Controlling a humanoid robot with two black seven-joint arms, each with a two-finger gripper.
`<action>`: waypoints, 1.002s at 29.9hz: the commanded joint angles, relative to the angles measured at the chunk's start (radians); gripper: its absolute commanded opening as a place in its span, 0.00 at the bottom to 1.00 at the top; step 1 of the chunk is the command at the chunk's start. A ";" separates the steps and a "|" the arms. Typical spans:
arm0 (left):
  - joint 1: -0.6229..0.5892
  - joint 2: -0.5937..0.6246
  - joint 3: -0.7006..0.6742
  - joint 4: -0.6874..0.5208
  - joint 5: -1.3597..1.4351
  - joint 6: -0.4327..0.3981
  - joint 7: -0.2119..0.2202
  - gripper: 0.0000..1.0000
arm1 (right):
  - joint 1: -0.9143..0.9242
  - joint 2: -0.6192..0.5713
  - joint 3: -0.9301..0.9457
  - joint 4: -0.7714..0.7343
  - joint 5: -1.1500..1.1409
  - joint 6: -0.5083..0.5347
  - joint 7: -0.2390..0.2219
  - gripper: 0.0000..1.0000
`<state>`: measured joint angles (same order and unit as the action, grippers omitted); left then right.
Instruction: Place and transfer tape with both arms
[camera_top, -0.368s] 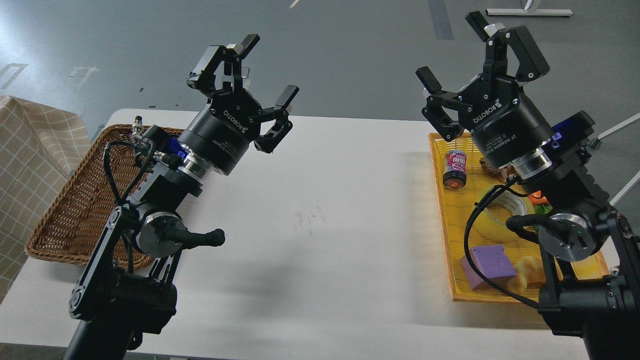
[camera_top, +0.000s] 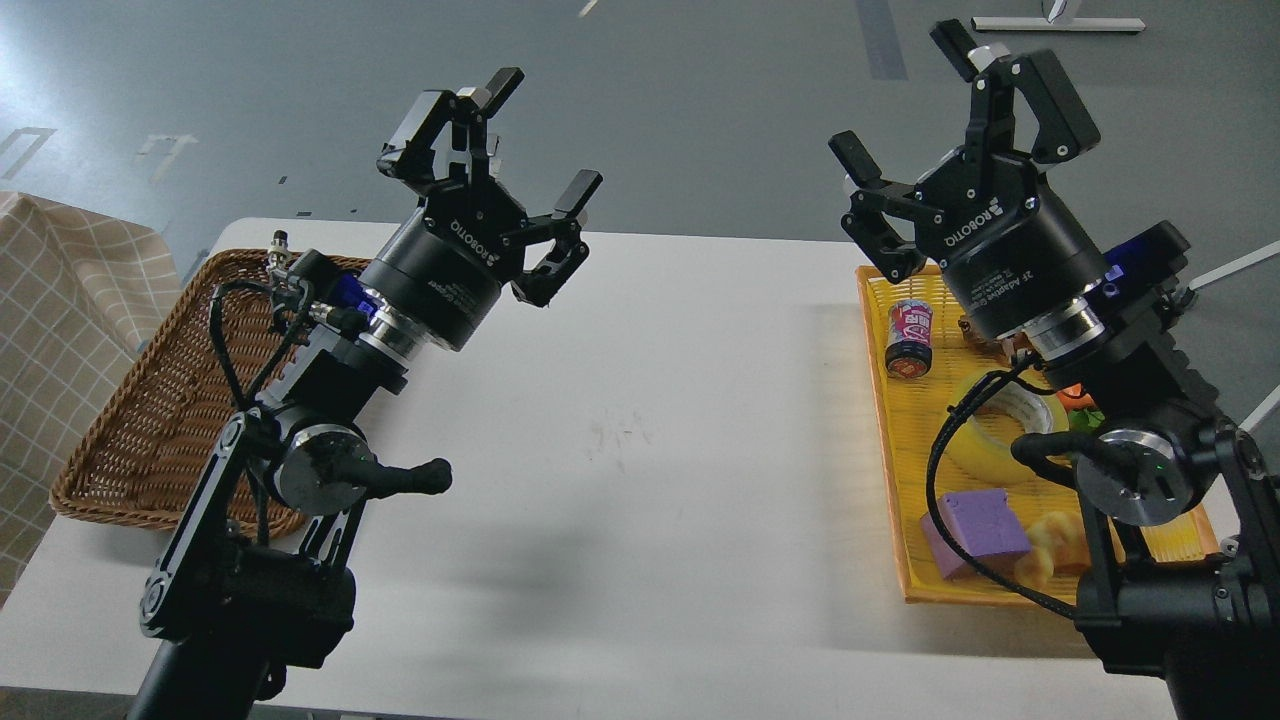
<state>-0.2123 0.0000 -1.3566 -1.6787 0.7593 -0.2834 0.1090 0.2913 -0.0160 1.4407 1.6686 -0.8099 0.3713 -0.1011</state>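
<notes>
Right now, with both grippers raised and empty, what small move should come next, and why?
Probably lower the right gripper toward the tape: its jaws are open, and the tape lies in the yellow tray beneath that arm, out of the left gripper's side.

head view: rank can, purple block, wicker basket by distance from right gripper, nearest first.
From the right gripper:
1. Can, far end of the yellow tray, just below the gripper.
2. Purple block, near end of the same tray.
3. Wicker basket, across the table on the left.
</notes>
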 joint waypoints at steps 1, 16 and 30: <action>0.004 0.000 -0.001 0.001 0.000 0.000 0.000 0.98 | -0.003 0.002 0.000 0.002 0.000 0.000 0.000 1.00; 0.010 0.000 -0.003 0.001 0.000 0.001 0.000 0.98 | -0.007 0.004 0.000 0.002 0.000 0.000 0.000 1.00; 0.013 0.000 0.002 0.001 0.000 0.001 0.000 0.98 | -0.012 0.007 0.000 0.002 0.000 0.000 0.001 1.00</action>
<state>-0.1994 0.0000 -1.3584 -1.6781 0.7593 -0.2832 0.1089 0.2792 -0.0107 1.4404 1.6705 -0.8100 0.3713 -0.1011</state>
